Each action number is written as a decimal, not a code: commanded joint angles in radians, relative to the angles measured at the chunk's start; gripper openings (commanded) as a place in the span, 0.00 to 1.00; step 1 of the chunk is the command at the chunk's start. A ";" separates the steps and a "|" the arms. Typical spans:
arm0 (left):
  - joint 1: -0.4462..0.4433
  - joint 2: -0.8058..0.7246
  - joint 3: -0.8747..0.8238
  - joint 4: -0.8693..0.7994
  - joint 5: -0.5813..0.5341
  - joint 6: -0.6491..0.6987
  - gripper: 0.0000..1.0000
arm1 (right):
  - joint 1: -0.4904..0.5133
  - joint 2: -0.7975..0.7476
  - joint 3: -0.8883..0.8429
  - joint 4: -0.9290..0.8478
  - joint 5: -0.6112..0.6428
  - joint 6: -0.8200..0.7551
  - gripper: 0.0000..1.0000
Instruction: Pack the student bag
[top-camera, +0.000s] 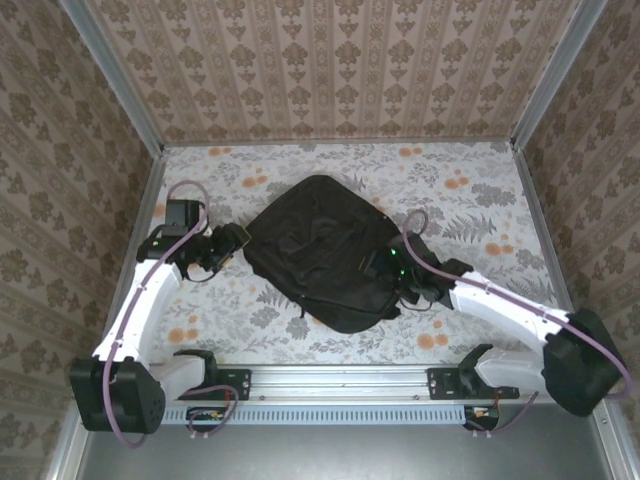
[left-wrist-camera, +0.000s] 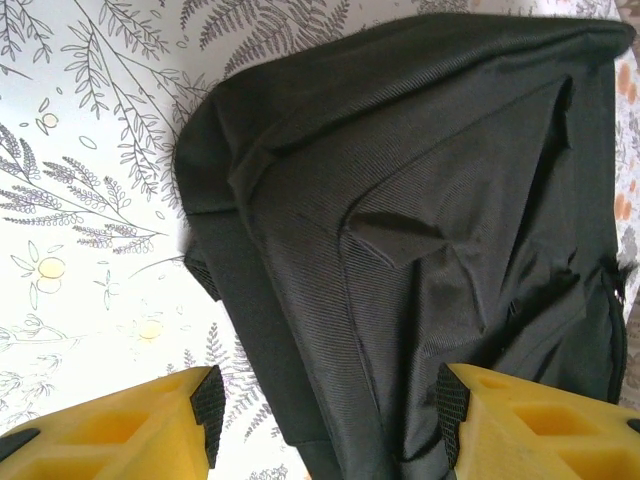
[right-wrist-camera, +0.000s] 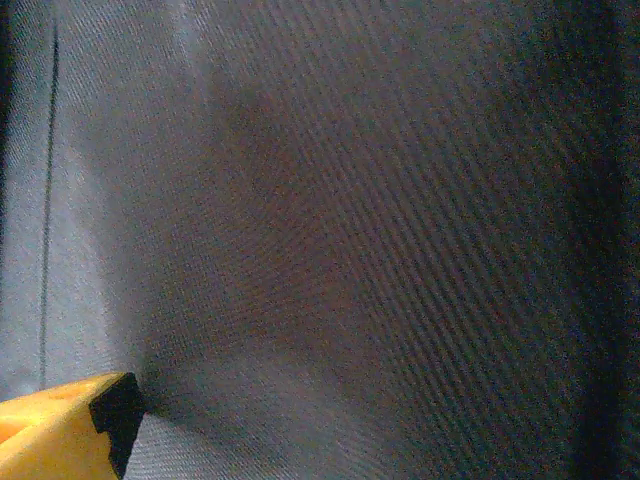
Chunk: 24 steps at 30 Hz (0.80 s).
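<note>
Aluminium rail (top-camera: 340, 378), bottom of the overhead frame: carries both arm bases. Next out, left gripper (top-camera: 232, 243), left of centre, pointing at the bag's left edge. Its wrist camera shows the jaws standing apart, with yellow fingers (left-wrist-camera: 130, 430) in the two lower corners and nothing clamped. The bag's edge lies in the gap, one pad over cloth and the other over the tabletop. Right gripper (top-camera: 397, 268), right of centre, nosed against the bag's right flank. Its camera sits so close that I get blurred dark weave and one yellow finger (right-wrist-camera: 60, 430) in the lower left corner, but those jaws are spread, not pinching fabric. Student bag (top-camera: 320, 250): black woven cloth, soft and rumpled, lying flat at the centre of the frame between the two grippers, on the floral table (top-camera: 470, 190). I cannot make out whether any compartment is open. Beyond it, the patterned back wall (top-camera: 330, 70), upper frame. Hazards, as I judge them: the left jaws could close on a single loose fold, which would slip out or lift one layer and leave the mouth shut. A pull from one side alone would drag the limp bag across the table. The right fingers, buried this close, might snag a strap or seam I cannot see.
</note>
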<state>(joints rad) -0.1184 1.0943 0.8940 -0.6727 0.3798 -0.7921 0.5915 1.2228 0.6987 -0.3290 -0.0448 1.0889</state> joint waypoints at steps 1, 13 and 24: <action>-0.009 -0.025 0.022 -0.013 0.023 0.017 0.61 | -0.076 0.089 0.145 0.163 -0.142 -0.115 0.95; -0.017 -0.073 -0.039 -0.006 0.025 0.013 0.61 | -0.163 0.224 0.496 -0.128 -0.068 -0.361 0.88; -0.010 -0.063 0.032 -0.012 0.014 0.032 0.61 | 0.261 0.156 0.035 0.530 -0.237 -0.073 0.77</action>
<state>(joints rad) -0.1303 1.0321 0.8783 -0.6743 0.3923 -0.7849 0.8127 1.3182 0.7719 -0.0231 -0.2604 0.9260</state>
